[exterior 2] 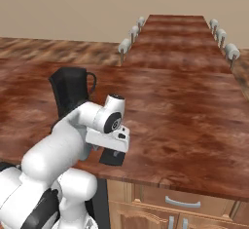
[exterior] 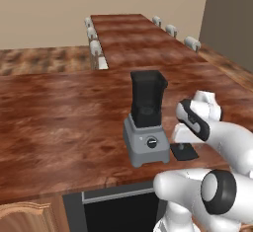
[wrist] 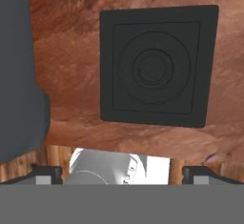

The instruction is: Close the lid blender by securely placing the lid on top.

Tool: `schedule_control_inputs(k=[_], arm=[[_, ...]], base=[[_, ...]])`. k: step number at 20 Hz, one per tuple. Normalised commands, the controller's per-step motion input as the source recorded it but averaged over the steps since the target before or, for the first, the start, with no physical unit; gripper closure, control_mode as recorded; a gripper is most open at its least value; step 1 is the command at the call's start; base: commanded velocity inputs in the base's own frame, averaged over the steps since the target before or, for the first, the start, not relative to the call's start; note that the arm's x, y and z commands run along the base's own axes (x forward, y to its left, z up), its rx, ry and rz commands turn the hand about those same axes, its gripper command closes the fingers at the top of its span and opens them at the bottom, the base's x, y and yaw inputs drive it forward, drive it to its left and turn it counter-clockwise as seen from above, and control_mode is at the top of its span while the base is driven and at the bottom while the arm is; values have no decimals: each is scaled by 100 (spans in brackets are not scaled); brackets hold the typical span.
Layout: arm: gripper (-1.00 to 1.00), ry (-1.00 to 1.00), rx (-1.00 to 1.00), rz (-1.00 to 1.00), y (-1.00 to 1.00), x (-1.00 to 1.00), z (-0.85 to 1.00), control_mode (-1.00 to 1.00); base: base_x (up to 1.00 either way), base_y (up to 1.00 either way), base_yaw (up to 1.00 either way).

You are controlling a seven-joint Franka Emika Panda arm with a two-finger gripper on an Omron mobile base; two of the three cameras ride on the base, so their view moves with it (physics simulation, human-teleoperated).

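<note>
One step is in hand: the reach for the small flat black square lid (wrist: 157, 66), which lies on the reddish wooden counter (exterior: 59, 117) just beside the grey-based blender (exterior: 146, 122) with its open dark jar. Your gripper (wrist: 122, 170) hovers above the lid, fingers spread and empty. Next, lower squarely and pinch the lid.
</note>
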Motion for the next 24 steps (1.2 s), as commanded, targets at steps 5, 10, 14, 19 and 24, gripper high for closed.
schedule_control_inputs(k=[5,10,14,19,24], arm=[[-100,0,0,2,-4,33,-37,-100],[-100,0,0,2,-10,30,-37,-100],[-100,0,0,0,-11,36,-17,-100],[-100,0,0,1,-3,26,-19,-100],[-100,0,0,3,0,12,-27,-100]], base=[[0,0,0],[0,0,0],[0,0,0],[0,0,0],[0,0,0]])
